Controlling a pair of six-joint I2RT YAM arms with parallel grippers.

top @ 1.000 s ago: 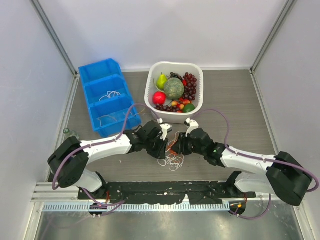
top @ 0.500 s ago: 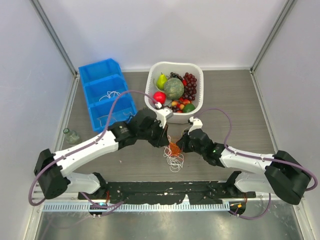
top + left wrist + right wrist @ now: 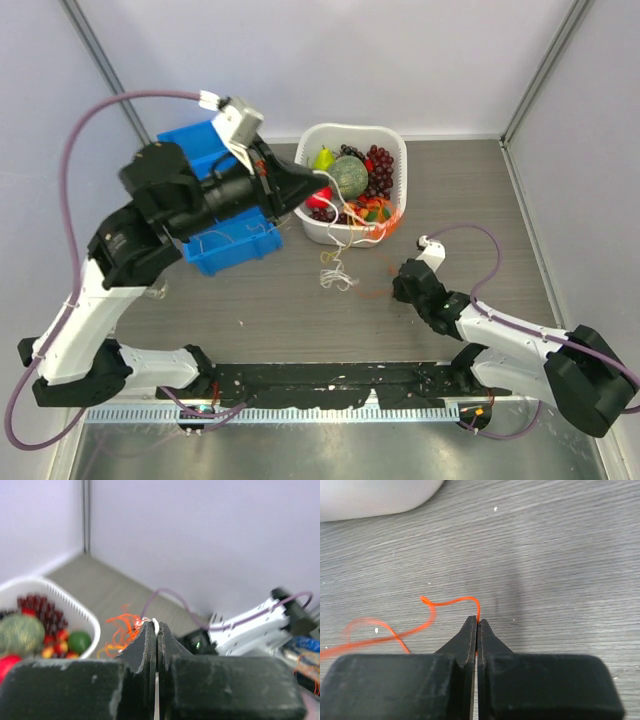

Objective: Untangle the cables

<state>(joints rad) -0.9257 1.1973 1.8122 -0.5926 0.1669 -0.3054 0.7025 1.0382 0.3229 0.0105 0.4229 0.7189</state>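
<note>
Left hand (image 3: pixel 312 180) is up high over the basket (image 3: pixel 352 129), pinched tight on the white cable (image 3: pixel 335 278), which swings out rightward from it in wide curves before dropping to small loops on the tabletop (image 3: pixel 480 200). The orange-red cable (image 3: pixel 451 600) bunches at the basket's front rim, then runs low and rightward across the wood into the right hand (image 3: pixel 477 625), squeezed closed on its end. Where white and orange cross near the rim is too tangled to read, and the left wrist view blurs it.
</note>
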